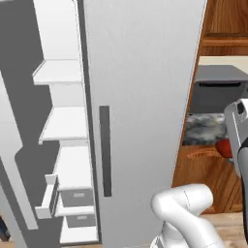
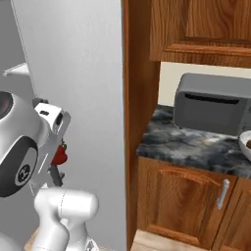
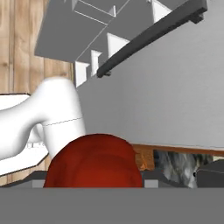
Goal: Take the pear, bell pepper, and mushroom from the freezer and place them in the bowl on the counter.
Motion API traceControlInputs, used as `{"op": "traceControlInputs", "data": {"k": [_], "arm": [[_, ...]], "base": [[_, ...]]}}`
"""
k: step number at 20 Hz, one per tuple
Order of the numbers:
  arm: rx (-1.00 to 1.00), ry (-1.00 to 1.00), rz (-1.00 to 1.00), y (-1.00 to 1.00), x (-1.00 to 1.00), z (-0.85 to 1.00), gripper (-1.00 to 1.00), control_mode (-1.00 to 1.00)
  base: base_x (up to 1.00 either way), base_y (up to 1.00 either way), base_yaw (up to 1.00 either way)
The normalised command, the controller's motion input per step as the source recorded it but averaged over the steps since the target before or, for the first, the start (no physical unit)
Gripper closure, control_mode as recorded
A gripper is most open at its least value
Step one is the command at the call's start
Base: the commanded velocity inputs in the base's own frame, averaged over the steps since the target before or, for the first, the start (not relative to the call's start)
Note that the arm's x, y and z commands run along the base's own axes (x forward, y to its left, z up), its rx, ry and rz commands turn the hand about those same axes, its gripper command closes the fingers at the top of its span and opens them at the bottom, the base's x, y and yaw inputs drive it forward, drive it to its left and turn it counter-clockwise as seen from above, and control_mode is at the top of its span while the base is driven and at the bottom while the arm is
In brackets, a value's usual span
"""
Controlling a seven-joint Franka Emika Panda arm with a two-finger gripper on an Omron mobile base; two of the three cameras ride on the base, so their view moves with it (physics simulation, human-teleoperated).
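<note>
Between the jaws sits the pepper (image 3: 92, 161) — gripped, jaws narrowed round it; swinging toward the counter (image 2: 196, 144), it could slip — glossy skin.

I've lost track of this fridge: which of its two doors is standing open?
The narrow freezer side on the left: its white shelves and drawers show. The wide grey door with the dark handle beside it is shut.

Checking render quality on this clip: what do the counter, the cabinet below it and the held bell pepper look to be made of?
Counter: dark marbled stone, polished, judging by grey veining. Cabinet: varnished brown wood, grain visible. Bell pepper: glossy, smooth red skin, seemingly held in the gripper.
</note>
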Motion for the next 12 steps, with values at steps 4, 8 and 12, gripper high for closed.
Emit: {"op": "traceControlInputs", "data": {"k": [4, 8, 12], "arm": [[0.00, 0.00, 0.00, 0.00, 0.00, 0.00, 1.00, 1.00], [0.00, 0.00, 0.00, 0.00, 0.00, 0.00, 1.00, 1.00], [0.00, 0.00, 0.00, 0.00, 0.00, 0.00, 1.00, 1.00]], "base": [[0.12, -1.00, -0.02], [0.24, -1.00, 0.00], [0.01, -1.00, -0.02]]}}
